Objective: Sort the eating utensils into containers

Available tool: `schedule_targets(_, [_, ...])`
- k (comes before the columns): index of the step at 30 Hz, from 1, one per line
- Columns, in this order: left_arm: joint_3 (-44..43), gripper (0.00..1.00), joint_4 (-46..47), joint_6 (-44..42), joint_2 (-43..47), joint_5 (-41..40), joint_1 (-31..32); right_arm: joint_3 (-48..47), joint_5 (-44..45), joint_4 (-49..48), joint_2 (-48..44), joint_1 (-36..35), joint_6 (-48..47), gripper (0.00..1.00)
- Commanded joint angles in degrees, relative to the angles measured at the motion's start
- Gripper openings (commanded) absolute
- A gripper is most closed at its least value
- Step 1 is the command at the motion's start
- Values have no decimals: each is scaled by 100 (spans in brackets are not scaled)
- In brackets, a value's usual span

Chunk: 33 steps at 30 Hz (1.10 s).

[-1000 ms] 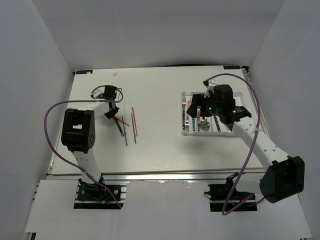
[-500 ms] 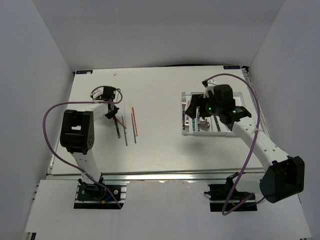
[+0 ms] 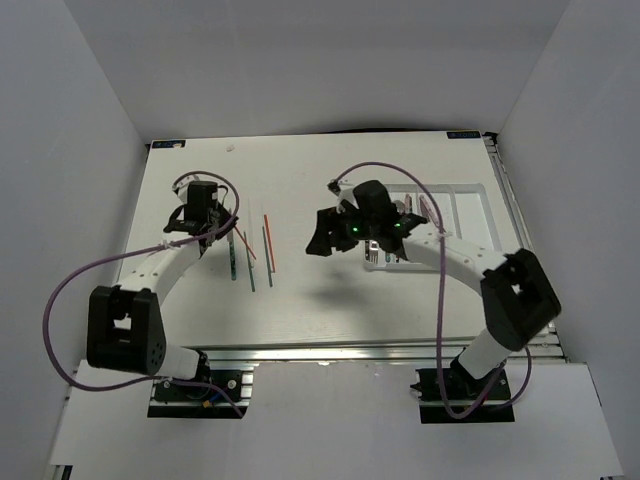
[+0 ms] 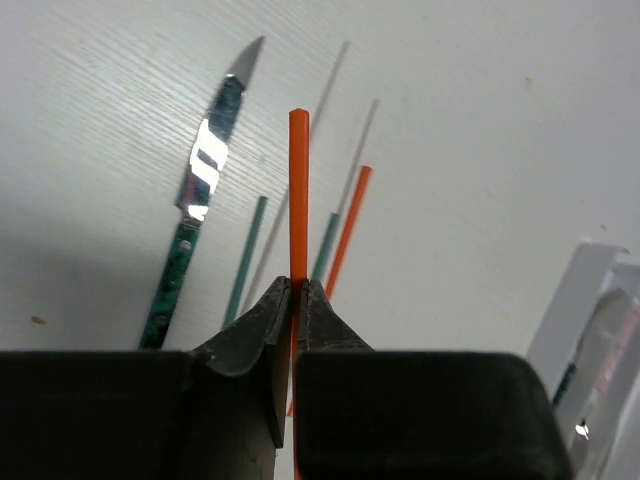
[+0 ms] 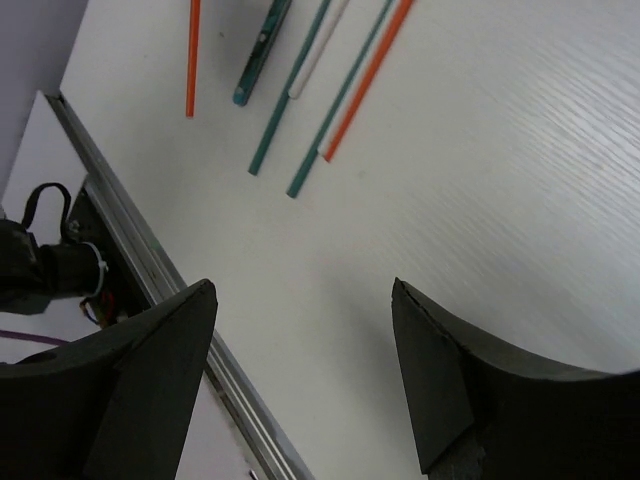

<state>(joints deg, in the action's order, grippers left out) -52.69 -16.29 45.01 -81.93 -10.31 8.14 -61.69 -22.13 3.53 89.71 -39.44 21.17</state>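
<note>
My left gripper [image 4: 297, 290] is shut on a red chopstick [image 4: 298, 190] and holds it above the table; in the top view it [image 3: 220, 228] is at the left. Below it lie a teal-handled knife [image 4: 190, 225], two green chopsticks [image 4: 246, 255] [image 4: 326, 243] and a second red chopstick [image 4: 351, 225]. My right gripper [image 5: 300, 300] is open and empty over bare table right of these; in the top view it [image 3: 320, 240] is at mid-table. The white tray [image 3: 478, 190] is behind it, partly hidden by the arm.
The table's metal front rail [image 5: 150, 270] runs near the right gripper's view. The tray's edge [image 4: 590, 320] shows at the right of the left wrist view. White walls enclose the table on three sides.
My right gripper has left the tray and swung left to mid-table, open. My left arm has shifted and its gripper holds the red chopstick.
</note>
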Motion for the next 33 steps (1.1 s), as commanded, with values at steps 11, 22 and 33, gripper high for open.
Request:
schedule_targets(11, [707,0,750,-573,1425,2876,47,-2310,-731,-1118,1847,-969,1100,72])
schedule_targets(22, [909,0,795,-590,1786,3307,38,-2831,-432,-1012,2446,-1162,1179,56])
schedule_targets(33, [-65,98,-984,-1467,1759,1816,47,-2561,840,401,2106,-682,485,0])
